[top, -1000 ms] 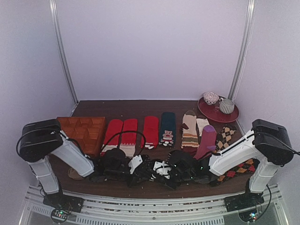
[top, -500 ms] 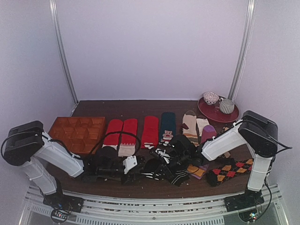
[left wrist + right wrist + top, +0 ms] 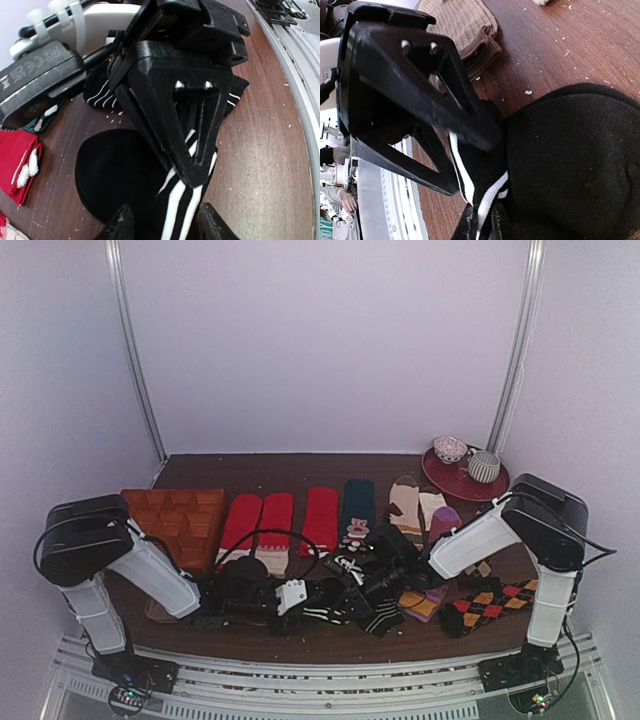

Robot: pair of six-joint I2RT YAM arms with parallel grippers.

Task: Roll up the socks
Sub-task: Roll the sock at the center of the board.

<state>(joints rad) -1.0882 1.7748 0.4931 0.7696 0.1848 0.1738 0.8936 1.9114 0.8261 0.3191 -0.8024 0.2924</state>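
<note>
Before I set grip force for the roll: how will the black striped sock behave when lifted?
Probably floppy: the black sock gathers into folds where the right gripper pinches its cuff. Likely light, being thin cloth. Its knit surface should not slip easily.

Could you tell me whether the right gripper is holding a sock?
Yes, the right gripper pinches the black sock by its white-striped cuff.
</note>
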